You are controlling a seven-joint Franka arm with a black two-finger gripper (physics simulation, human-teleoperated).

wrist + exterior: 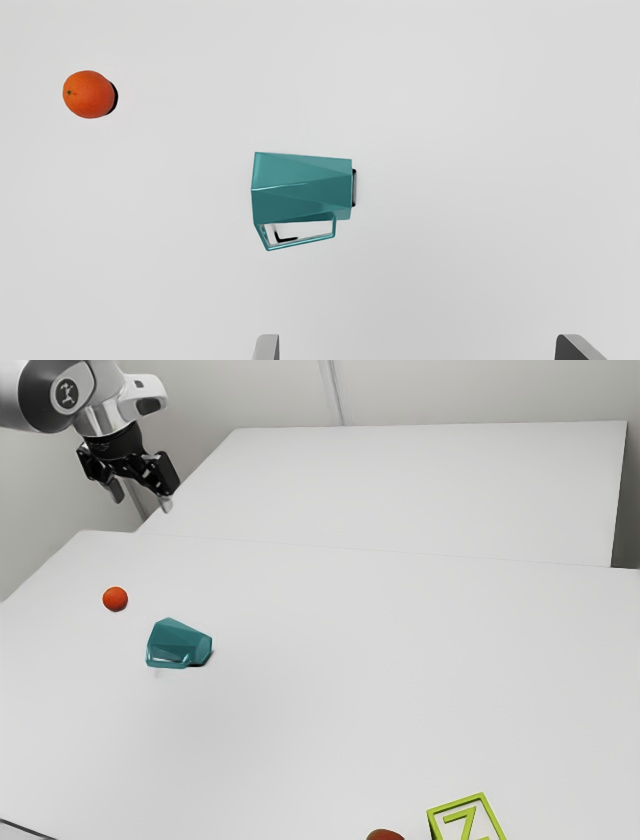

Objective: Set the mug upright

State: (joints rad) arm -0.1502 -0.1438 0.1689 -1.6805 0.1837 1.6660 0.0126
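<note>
turning the spread pincer (pixel 418 341) to straddle the side-lying mug (pixel 302 189) crosswise should give a steadier grip for tipping it up.

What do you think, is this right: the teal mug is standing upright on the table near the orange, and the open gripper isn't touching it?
Not quite: the mug isn't upright. It lies on its side on the table, as the exterior view shows. The rest holds: it is near the orange, and the open gripper isn't touching it.
</note>
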